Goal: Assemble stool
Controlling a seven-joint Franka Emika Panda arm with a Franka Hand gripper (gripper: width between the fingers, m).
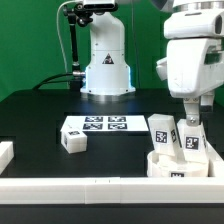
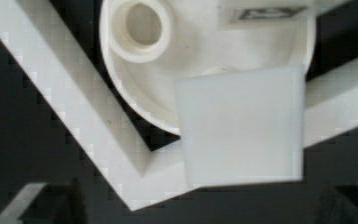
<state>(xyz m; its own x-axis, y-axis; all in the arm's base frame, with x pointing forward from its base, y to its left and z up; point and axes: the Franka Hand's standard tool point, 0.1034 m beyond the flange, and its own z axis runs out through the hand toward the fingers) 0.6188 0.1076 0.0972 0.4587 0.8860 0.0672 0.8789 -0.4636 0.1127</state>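
Hand [image 1: 188, 128] wide open, gripping nothing, hovering above the seat [image 1: 178, 165] with its upright legs [image 1: 160, 133]. Seat wedged in the border rail [image 2: 69, 105] corner directly below. Loose leg [image 1: 72, 142] well off sideways on open black counter [image 1: 40, 120], beside the marker board [image 1: 97, 125].

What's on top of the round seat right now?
A white leg stands upright on the seat; a second leg rises there beneath the open claw. The seat's far side is covered by them.

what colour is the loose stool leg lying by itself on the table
White with a black-and-white square tag; the loose leg shows best in the exterior view.
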